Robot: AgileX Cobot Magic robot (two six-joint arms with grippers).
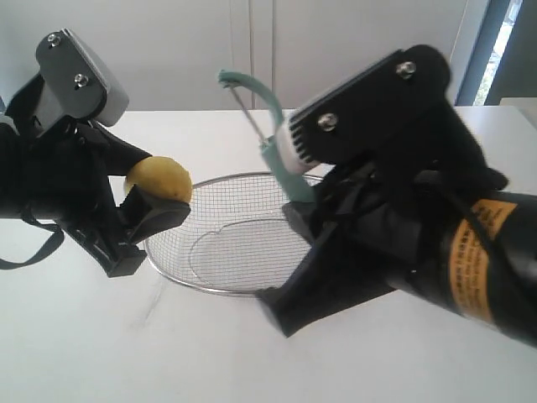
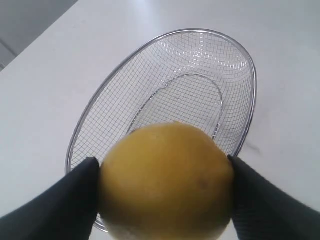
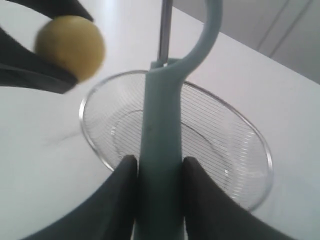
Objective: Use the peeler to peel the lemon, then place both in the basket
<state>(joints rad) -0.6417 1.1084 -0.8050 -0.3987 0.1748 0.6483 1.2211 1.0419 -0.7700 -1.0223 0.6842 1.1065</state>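
The yellow lemon (image 1: pixel 159 180) hangs above the left rim of the wire basket (image 1: pixel 243 290), clamped between the black fingers of my left gripper (image 1: pixel 151 206). In the left wrist view the lemon (image 2: pixel 165 182) fills the space between both pads, with the basket (image 2: pixel 100 97) below it. My right gripper (image 1: pixel 298 201) is shut on the handle of the pale teal peeler (image 1: pixel 273 138), whose head and blade point up over the basket's far side. The right wrist view shows the peeler (image 3: pixel 162 145) squeezed between the jaws of the right gripper (image 3: pixel 159 167), the lemon (image 3: pixel 70 46) up ahead, the basket (image 3: pixel 240 145) underneath.
A white table (image 1: pixel 101 353) carries the basket. A pale wall with a door seam (image 1: pixel 252 50) rises behind, and a window strip (image 1: pixel 503 42) sits at the far right. My bulky right arm (image 1: pixel 436 252) covers the basket's right part.
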